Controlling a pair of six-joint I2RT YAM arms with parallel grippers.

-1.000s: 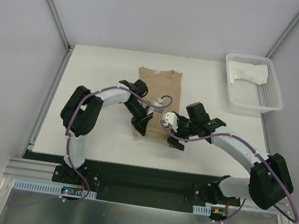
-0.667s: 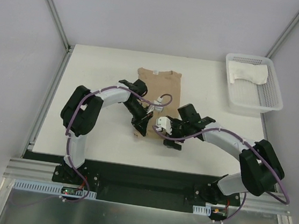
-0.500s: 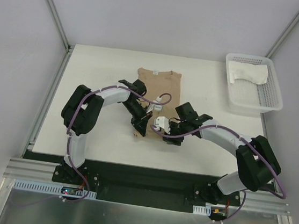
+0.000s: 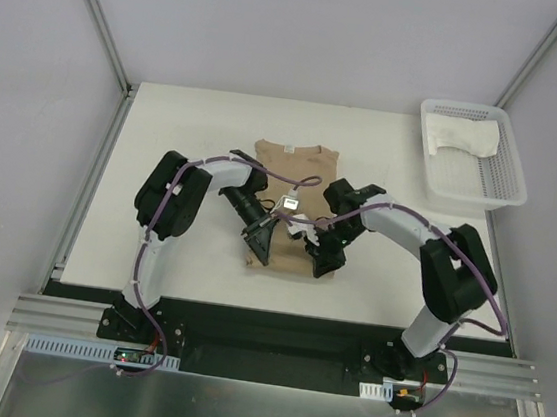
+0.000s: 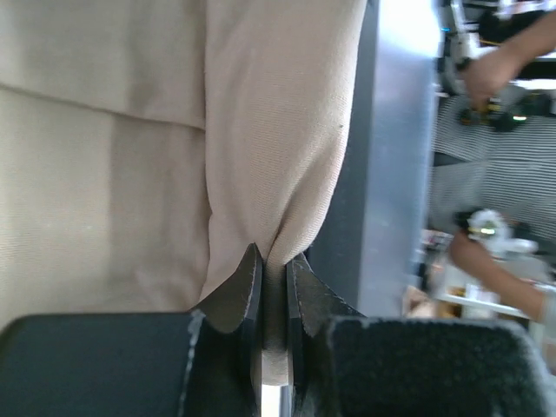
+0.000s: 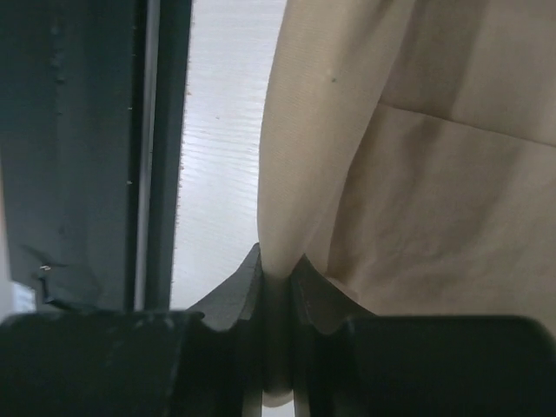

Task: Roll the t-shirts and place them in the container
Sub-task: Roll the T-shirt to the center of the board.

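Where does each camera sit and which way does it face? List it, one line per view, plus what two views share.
Top external: above and behind the bases, facing down on the table, tan t-shirt and basket holding a white t-shirt; left arm and right arm show whole.
Left wrist: on the left gripper, facing along its fingers, shut on a fold of the tan t-shirt.
Right wrist: on the right gripper, facing likewise, shut on another fold.
Shared: both wrist views show the pinched tan t-shirt.
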